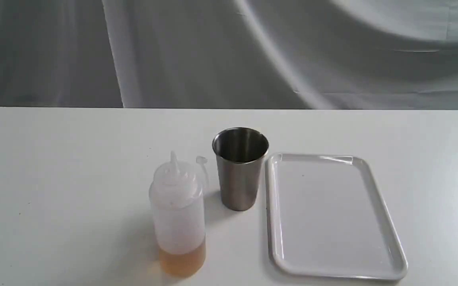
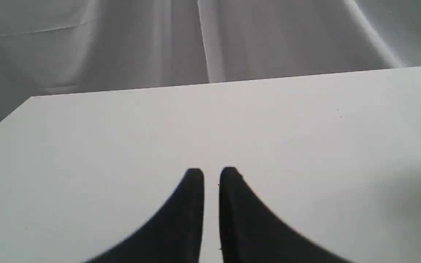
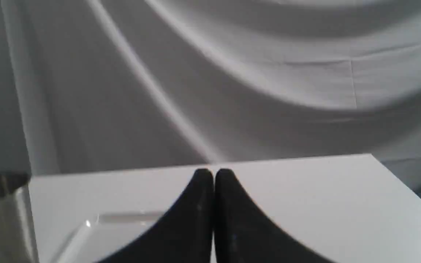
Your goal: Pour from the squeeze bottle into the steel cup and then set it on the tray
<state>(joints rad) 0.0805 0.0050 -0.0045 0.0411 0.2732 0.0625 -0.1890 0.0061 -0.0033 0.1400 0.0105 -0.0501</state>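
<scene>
The squeeze bottle (image 1: 178,222) stands upright near the table's front, a little amber liquid at its bottom and its small cap hanging off to the side. Just behind and to its right stands the steel cup (image 1: 240,171), upright, also seen in the right wrist view (image 3: 2,219). The white tray (image 1: 332,216) lies bare to the right of the cup; its rim (image 3: 122,218) shows in the right wrist view. My left gripper (image 2: 211,175) hovers over bare table, its fingers nearly together and holding nothing. My right gripper (image 3: 214,175) is shut and holds nothing, near the tray. Neither arm shows in the exterior view.
The white table (image 1: 54,178) ends at a far edge against a draped grey cloth backdrop (image 1: 229,51). In the left wrist view the table's left corner (image 2: 31,98) shows; in the right wrist view its right corner (image 3: 371,155) shows.
</scene>
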